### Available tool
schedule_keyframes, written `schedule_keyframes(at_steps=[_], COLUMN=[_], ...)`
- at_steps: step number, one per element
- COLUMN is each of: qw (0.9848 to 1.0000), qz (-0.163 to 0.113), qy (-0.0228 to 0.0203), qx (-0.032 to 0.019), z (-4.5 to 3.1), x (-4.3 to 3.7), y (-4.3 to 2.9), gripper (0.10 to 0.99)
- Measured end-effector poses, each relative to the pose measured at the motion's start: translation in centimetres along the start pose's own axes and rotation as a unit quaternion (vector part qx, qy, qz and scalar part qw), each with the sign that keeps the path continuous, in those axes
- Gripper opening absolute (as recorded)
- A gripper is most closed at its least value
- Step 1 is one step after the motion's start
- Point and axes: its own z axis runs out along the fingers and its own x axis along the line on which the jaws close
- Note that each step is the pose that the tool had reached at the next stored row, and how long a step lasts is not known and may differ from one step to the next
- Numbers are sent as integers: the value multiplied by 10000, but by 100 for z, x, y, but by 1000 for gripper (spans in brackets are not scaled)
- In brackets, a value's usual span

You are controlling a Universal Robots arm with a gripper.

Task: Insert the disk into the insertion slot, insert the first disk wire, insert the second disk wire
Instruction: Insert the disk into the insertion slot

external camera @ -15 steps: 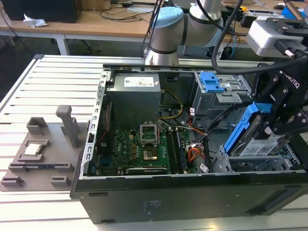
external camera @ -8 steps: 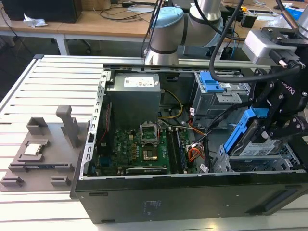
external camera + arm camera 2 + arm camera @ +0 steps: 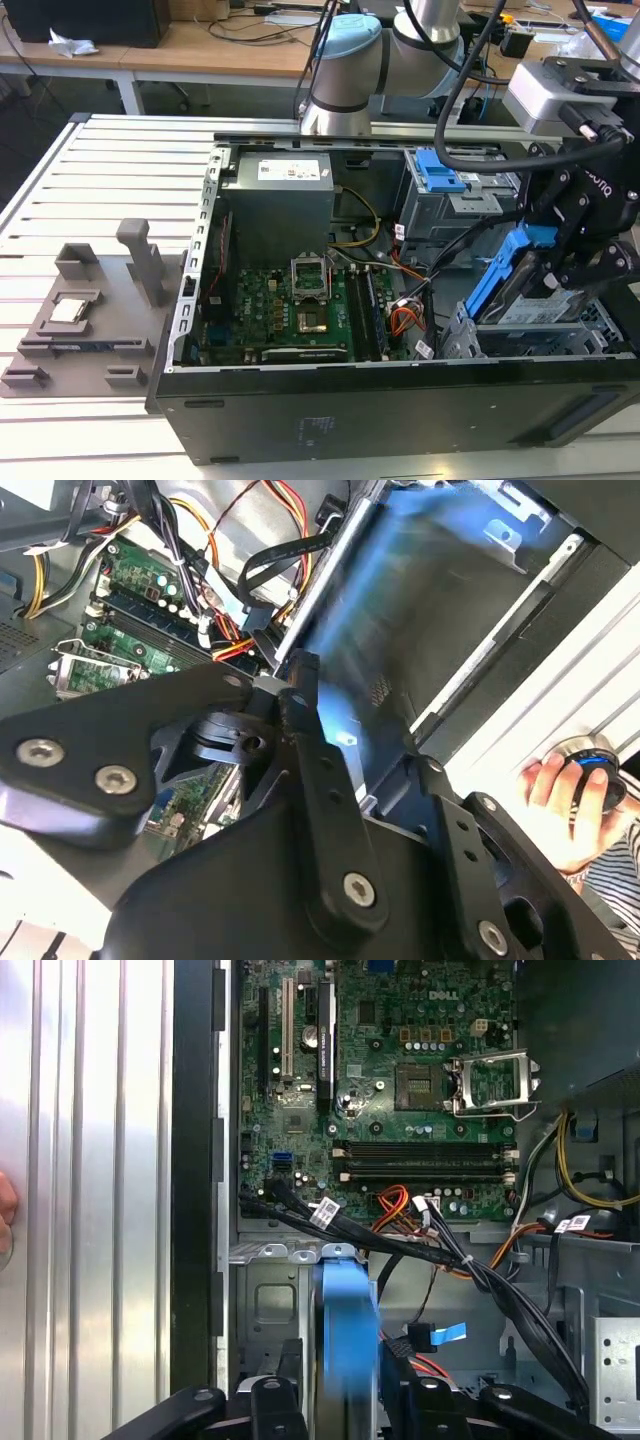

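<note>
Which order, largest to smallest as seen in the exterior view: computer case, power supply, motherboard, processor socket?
1. Computer case.
2. Motherboard.
3. Power supply.
4. Processor socket, clearly smallest.

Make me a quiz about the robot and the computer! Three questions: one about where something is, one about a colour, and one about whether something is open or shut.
1. Where is the disk?
A. on the floor
B. at the insertion slot
C. on a chair

2. What colour is the frame around the disk?
A. red
B. blue
C. green

3. The computer case is:
A. open
B. shut with a lid
C. wrapped in paper

Answers: 1 B, the gripper has let go of the disk right at the grey metal cage. 2 B, the frame is bright blue. 3 A, the motherboard shows inside.
</note>
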Motion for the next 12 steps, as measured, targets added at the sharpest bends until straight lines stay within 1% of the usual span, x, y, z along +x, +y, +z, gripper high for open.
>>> schedule_keyframes(at_steps=[4, 5, 6, 7, 11, 12], qw=[10000, 10000, 10000, 10000, 10000, 10000], qz=[0, 0, 0, 0, 0, 0], qy=[0, 0, 0, 0, -1, -1], qx=[0, 0, 0, 0, 0, 0], z=[1, 1, 2, 2, 3, 4], x=[0, 0, 0, 0, 0, 0], y=[0, 0, 0, 0, 0, 0], gripper=[439, 424, 361, 361, 106, 106])
